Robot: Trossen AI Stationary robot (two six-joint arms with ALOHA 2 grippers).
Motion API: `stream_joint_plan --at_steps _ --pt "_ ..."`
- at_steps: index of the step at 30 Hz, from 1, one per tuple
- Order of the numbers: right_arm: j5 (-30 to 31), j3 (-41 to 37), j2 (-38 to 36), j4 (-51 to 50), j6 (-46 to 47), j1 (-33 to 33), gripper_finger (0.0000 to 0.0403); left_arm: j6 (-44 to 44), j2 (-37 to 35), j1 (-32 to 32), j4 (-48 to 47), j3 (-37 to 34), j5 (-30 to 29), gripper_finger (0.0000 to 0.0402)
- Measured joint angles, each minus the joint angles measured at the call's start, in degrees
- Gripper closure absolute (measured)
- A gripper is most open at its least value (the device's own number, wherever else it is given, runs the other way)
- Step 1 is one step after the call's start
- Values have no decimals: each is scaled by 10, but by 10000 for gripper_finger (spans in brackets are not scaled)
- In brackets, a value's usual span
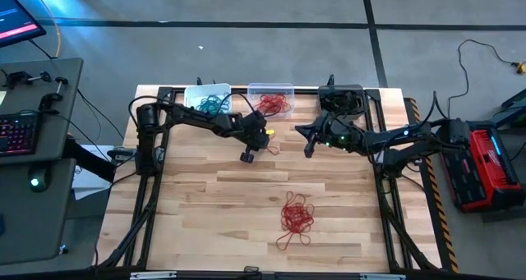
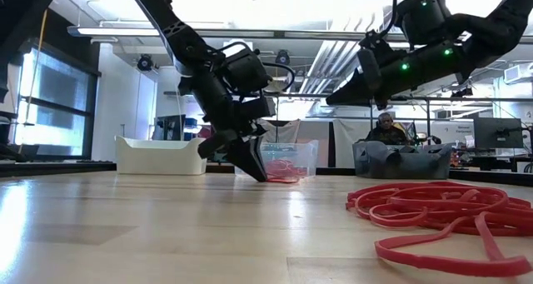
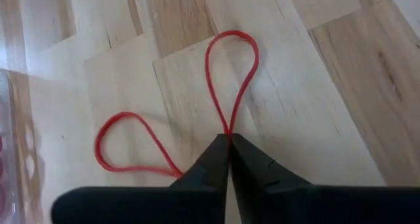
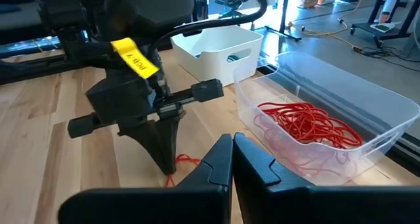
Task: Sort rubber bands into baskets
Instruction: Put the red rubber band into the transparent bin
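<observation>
The left claw point(image 3: 229, 140) is closed on one thin red rubber band point(image 3: 231, 79) lying on the wooden bench point(image 1: 246, 214), just in front of the clear plastic basket point(image 1: 271, 99). That basket already holds red bands and lies directly beyond the claw. The right claw point(image 4: 232, 142) is closed and empty, hovering near. I count three baskets: white point(image 1: 207, 99), clear, dark grey point(image 1: 341, 98). One red pile point(image 1: 297, 216) waits well apart.

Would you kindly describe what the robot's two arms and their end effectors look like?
Both arms are dark, nearly black, jointed tubes with black cables along them. The left end effector has two tapering, pointed black fingers below a crossbar, and a yellow tag with dark lettering sits on its wrist. The right end effector has the same wedge-shaped black fingers; small green lights glow on that arm's housing.
</observation>
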Motion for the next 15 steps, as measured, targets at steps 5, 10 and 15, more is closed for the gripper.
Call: stream_joint_plan --at_steps 5,10,15 --pt "0 0 0 0 0 11 403 -27 -27 0 -9 -3 -7 400" --pt "0 0 0 0 -10 18 403 -67 -73 0 -11 -4 -15 401" --pt "0 0 0 0 -11 18 403 -95 -113 4 1 -4 -53 401"
